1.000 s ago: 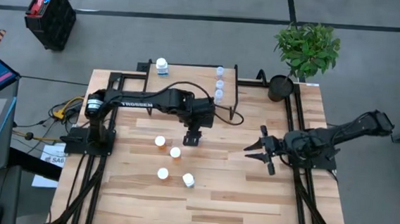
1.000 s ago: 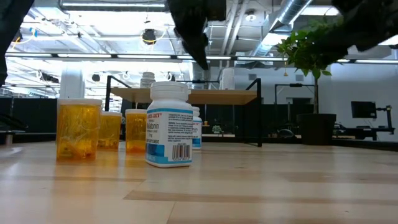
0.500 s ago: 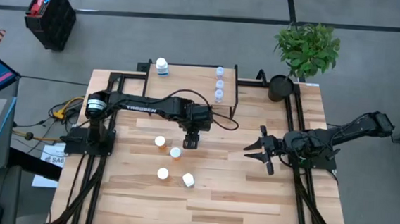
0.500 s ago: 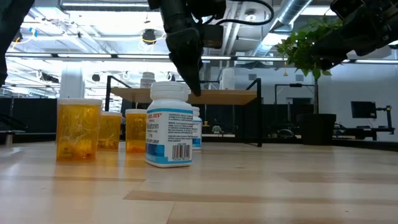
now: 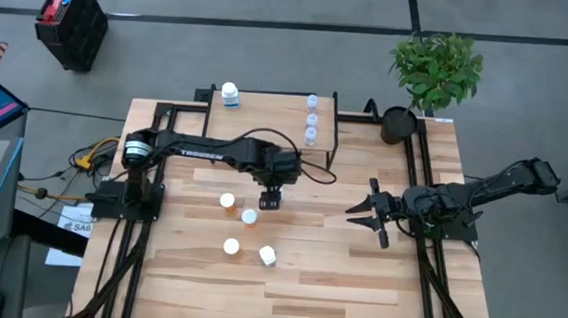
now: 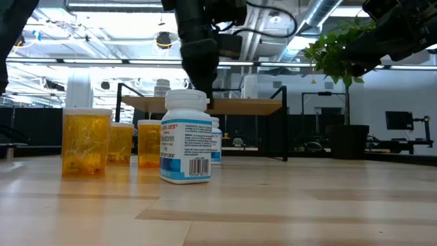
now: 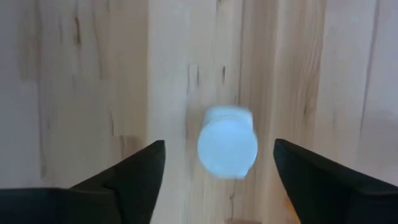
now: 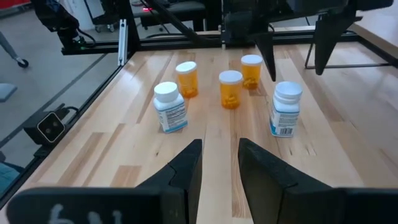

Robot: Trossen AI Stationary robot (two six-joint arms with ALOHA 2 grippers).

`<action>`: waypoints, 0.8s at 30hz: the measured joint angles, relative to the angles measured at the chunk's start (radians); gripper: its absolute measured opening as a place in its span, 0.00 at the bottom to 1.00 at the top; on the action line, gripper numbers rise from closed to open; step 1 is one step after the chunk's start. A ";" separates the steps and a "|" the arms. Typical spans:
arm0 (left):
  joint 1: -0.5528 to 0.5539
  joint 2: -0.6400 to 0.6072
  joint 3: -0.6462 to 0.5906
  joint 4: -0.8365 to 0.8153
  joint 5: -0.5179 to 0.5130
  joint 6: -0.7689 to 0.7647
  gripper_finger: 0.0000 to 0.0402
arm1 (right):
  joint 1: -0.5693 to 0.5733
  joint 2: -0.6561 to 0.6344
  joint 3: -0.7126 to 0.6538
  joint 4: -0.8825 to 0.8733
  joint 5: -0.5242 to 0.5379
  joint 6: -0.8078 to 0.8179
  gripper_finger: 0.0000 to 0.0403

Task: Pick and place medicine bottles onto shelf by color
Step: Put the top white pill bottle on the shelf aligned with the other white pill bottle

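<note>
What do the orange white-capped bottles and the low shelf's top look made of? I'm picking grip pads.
The orange white-capped bottles look like translucent amber plastic, glossy: light passes through and contents show inside. Their caps look matte white plastic. The low shelf's top looks like pale wood, smooth and unvarnished, though its finish is hard to judge from above; its legs appear black metal.

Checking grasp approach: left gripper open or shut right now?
Open. In the left wrist view the left gripper has its two fingers spread wide apart, with a white-capped bottle standing between them, untouched.
</note>
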 joint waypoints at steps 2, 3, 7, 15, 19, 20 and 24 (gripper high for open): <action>-0.004 0.001 0.000 -0.022 -0.001 0.003 0.77 | 0.000 0.000 0.000 -0.001 0.000 0.000 0.31; -0.007 0.001 0.000 -0.020 -0.003 0.004 0.78 | 0.000 0.000 0.000 -0.002 0.000 0.000 0.31; -0.013 0.001 0.000 -0.015 -0.008 0.010 0.80 | 0.000 0.000 0.000 -0.002 0.000 0.000 0.31; -0.013 0.051 -0.002 0.029 -0.011 0.019 0.79 | 0.000 0.001 0.000 -0.005 0.000 0.009 0.31; -0.013 0.075 -0.002 0.025 -0.006 0.019 0.77 | 0.000 0.000 -0.001 -0.004 0.001 0.010 0.31; -0.013 0.076 -0.002 0.018 -0.005 0.019 0.77 | 0.000 0.001 -0.001 -0.001 0.001 0.010 0.31; -0.013 0.087 -0.007 0.023 0.011 0.023 0.76 | 0.000 0.004 -0.001 0.000 0.001 0.010 0.31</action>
